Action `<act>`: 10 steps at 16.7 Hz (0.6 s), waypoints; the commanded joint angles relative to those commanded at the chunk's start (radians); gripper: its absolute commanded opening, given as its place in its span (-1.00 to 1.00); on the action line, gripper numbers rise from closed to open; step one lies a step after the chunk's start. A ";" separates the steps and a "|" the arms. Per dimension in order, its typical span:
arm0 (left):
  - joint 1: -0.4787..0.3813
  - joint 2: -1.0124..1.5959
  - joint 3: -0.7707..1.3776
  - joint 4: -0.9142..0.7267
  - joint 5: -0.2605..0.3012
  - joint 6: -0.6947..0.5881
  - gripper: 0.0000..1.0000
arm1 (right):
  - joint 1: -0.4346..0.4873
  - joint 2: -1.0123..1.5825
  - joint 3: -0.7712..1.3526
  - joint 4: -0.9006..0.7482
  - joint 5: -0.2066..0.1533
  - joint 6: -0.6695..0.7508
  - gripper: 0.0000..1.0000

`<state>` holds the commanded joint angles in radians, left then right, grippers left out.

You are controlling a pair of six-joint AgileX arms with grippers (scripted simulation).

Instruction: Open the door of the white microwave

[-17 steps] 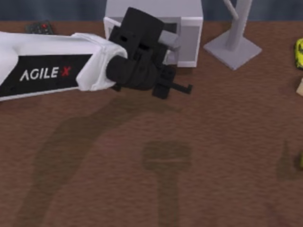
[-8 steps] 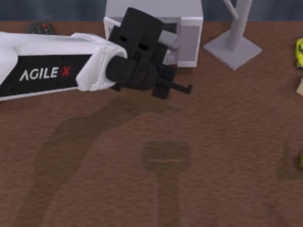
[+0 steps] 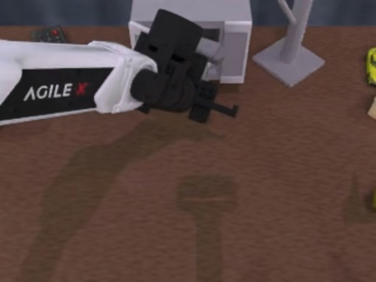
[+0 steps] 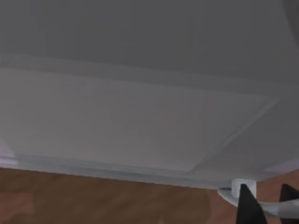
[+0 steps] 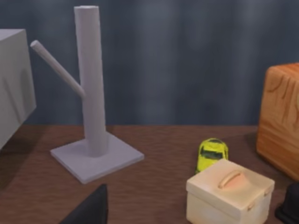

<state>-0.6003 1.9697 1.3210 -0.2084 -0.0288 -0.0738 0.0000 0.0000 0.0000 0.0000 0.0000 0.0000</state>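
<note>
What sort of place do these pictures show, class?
Probably a simulated tabletop test bench rather than a real kitchen: a brown table carries a white microwave, a grey stand, and a yellow toy car.

**Where each camera looks**

The top view looks down at a slant on the brown table (image 3: 247, 194) from high up. The left wrist view sits very close to the white microwave (image 4: 140, 93), facing its front. The right wrist view sits low and looks across the table. It shares the grey stand (image 5: 91, 116) and the yellow toy car (image 5: 213, 153) with the top view.
</note>
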 joint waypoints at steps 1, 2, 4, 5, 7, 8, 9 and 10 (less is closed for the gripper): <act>0.000 0.000 0.000 0.000 0.000 0.000 -1.00 | 0.000 0.000 0.000 0.000 0.000 0.000 1.00; 0.000 0.000 0.000 0.000 0.000 0.000 -1.00 | 0.000 0.000 0.000 0.000 0.000 0.000 1.00; 0.000 0.000 0.000 0.000 0.000 0.000 -1.00 | 0.000 0.000 0.000 0.000 0.000 0.000 1.00; 0.000 0.000 0.000 0.000 0.000 0.000 -1.00 | 0.000 0.000 0.000 0.000 0.000 0.000 1.00; 0.000 0.000 0.000 0.000 0.000 0.000 -1.00 | 0.000 0.000 0.000 0.000 0.000 0.000 1.00; -0.009 0.002 0.002 -0.001 0.008 -0.006 -1.00 | 0.000 0.000 0.000 0.000 0.000 0.000 1.00; -0.007 0.001 -0.001 -0.001 0.011 -0.003 -1.00 | 0.000 0.000 0.000 0.000 0.000 0.000 1.00; -0.002 -0.003 -0.010 0.000 0.017 0.008 -1.00 | 0.000 0.000 0.000 0.000 0.000 0.000 1.00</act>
<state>-0.6027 1.9664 1.3110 -0.2087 -0.0115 -0.0658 0.0000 0.0000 0.0000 0.0000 0.0000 0.0000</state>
